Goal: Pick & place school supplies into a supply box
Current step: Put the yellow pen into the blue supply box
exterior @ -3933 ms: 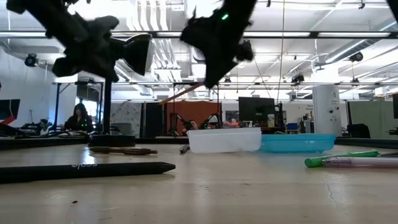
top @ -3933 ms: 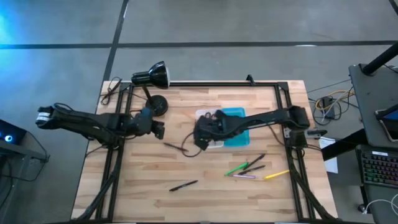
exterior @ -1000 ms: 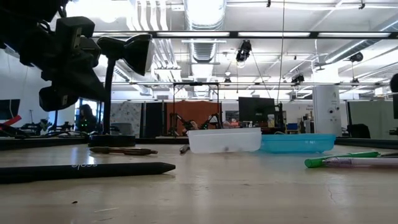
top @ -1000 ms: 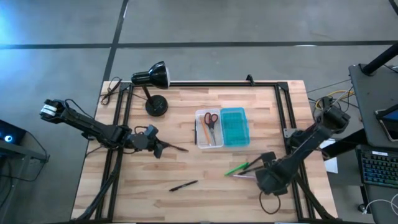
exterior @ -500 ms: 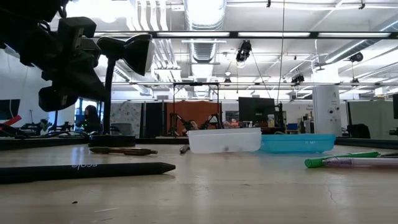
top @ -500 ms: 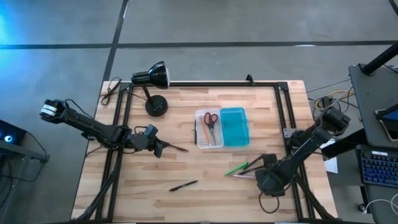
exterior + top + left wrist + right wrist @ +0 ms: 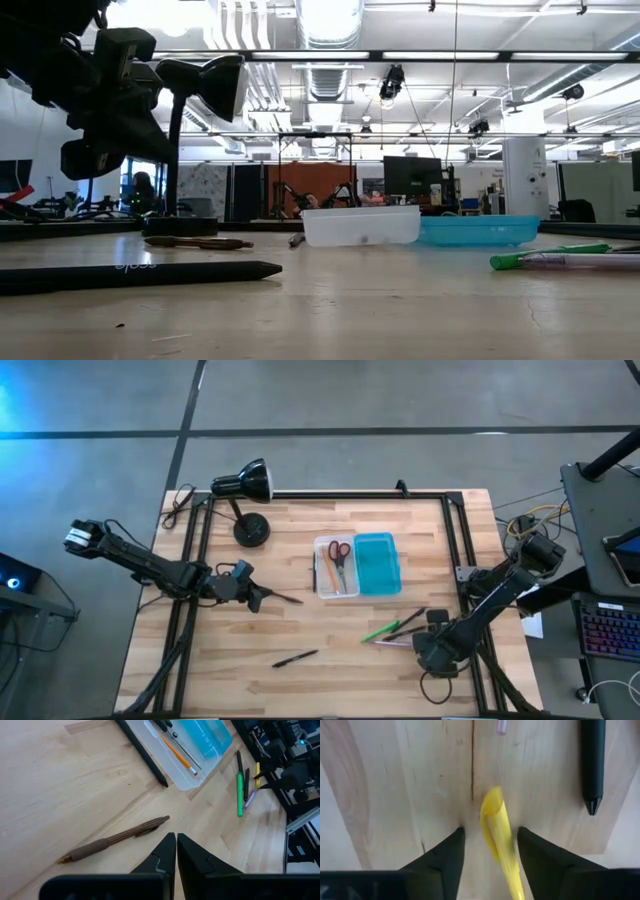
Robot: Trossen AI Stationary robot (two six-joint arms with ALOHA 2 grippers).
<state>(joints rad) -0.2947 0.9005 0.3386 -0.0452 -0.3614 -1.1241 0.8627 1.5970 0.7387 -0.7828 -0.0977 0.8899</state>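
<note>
On the left of the desk (image 7: 330,680), the left hand (image 7: 256,598) hangs low over the wood beside the brown pen (image 7: 114,841), its fingers pressed together and holding nothing; it sits where it sat a second ago, whereas about four seconds back it was raised and nearer the black desk lamp (image 7: 243,482), so it has come down toward that pen without yet spreading to take it. Nearer the front edge, a black pen (image 7: 295,658) lies alone and untouched. In the middle, the supply box (image 7: 379,592) lies open, its clear half holding the red-handled scissors (image 7: 339,554) and an orange pencil (image 7: 181,756), its teal half apparently bare, and a long black pencil (image 7: 141,753) lies just beside the clear half. The biggest change is here: four seconds ago the right arm stretched over the box, and now it has pulled back to the front right corner, which suggests its drop into the box is done. To the right, the green marker (image 7: 380,631), a pink pen (image 7: 394,643) and black pens lie clustered on the wood. The right hand (image 7: 489,846) is down at the wood around the yellow pen (image 7: 500,840), its fingers spread on either side of the barrel and not yet closed on it. This is probably the start of the next pick, with most of the supplies still to go into the box.
</note>
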